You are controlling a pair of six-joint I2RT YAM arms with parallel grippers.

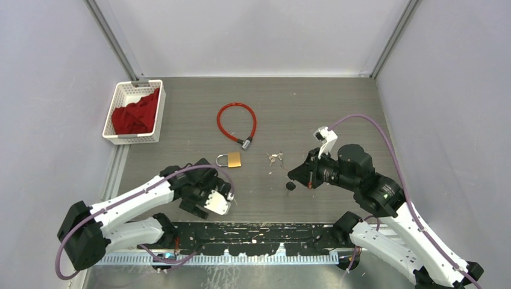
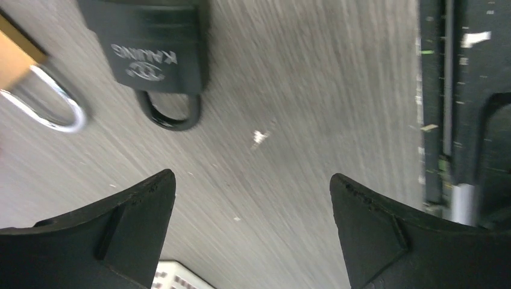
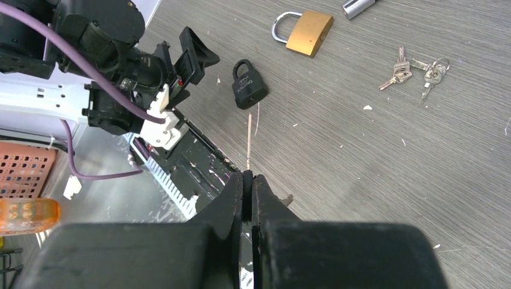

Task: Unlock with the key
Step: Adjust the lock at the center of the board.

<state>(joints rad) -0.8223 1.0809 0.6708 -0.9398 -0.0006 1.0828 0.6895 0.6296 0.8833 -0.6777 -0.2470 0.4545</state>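
Nearest the arm bases, the left tool [image 2: 252, 178] is spread fully and holds nothing, just beside the black padlock [image 3: 249, 85] laid flat on the worktop [image 1: 337, 120]. The right tool [image 3: 248, 176] is clamped on 1 thin key [image 3: 249, 137], aimed at that padlock, presumably for insertion. Farther off, a brass padlock [image 1: 231, 160] and spare keys [image 1: 276, 158] are left unused.

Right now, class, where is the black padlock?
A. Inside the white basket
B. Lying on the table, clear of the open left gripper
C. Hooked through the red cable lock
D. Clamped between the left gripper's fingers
B: the black padlock lies flat on the table, and the left gripper stands wide open with only bare table between its fingers.
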